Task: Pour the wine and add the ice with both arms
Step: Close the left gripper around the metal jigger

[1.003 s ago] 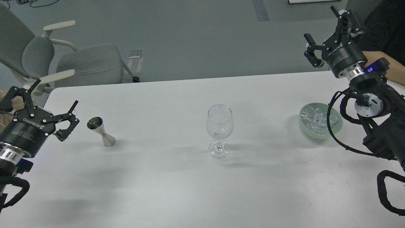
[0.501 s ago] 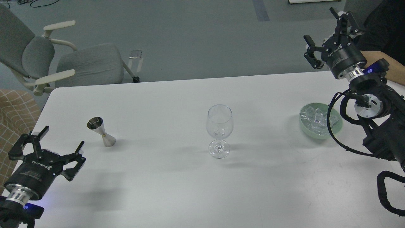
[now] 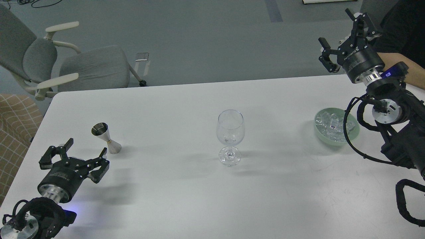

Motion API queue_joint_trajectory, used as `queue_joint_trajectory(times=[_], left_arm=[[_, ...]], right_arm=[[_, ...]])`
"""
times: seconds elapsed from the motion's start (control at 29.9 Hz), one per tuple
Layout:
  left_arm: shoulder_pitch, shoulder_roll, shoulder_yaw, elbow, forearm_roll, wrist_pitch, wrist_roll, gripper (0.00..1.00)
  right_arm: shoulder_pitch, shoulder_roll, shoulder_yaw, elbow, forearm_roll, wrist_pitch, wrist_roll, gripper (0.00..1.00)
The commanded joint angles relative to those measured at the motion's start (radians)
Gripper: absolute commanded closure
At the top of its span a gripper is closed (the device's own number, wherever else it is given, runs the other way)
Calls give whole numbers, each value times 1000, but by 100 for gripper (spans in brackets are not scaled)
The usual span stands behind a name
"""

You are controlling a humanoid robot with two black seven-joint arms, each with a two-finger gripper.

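Observation:
A clear stemmed wine glass [image 3: 230, 136] stands upright at the table's middle and looks empty. A small steel jigger [image 3: 107, 138] stands upright at the left; any wine in it cannot be seen. A pale green bowl [image 3: 354, 136] at the right holds a heap of clear ice cubes [image 3: 331, 125]. My left gripper [image 3: 85, 150] is open and empty, low over the table, just in front and left of the jigger. My right gripper [image 3: 339, 37] is open and empty, raised above the table's far right edge, behind the bowl.
The white table [image 3: 186, 202] ends at its far edge near the top third of the view. A grey office chair [image 3: 66, 66] stands beyond the far left corner. A person's bare forearm [image 3: 411, 71] rests at the right edge. Black cables [image 3: 352, 132] hang over the bowl's right side.
My left gripper has dropped down and then moved right toward the jigger, staying open. My right gripper has barely moved. Glass, jigger and bowl are where they were.

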Motion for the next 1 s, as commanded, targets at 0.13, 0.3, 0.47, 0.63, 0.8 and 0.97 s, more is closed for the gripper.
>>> queue_joint_trajectory(times=[0.13,0.3,0.47,0.63,0.8,0.97], left_arm=[[-41,-50,18,56,90,-2,-33,1],[-80,-68,18,107,104,-3,-43,1],[-128,-67,19,153,104,-5,-43,1],[-168,-70,18,193,108,-5,-44,1],[-197,-79,19,207,121,-5,-46,1],[-208,-81,39,224,156,-5,-83,1]], right_arm=[[1,-1,0,-1,-3,0,0,0],[-9,1,0,0,-3,0,0,0],[-10,-1,0,0,-3,0,0,0],[-10,1,-17,0,-3,0,0,0],[-9,-1,-26,0,-3,0,0,0],[-10,-1,-26,2,-3,0,0,0]])
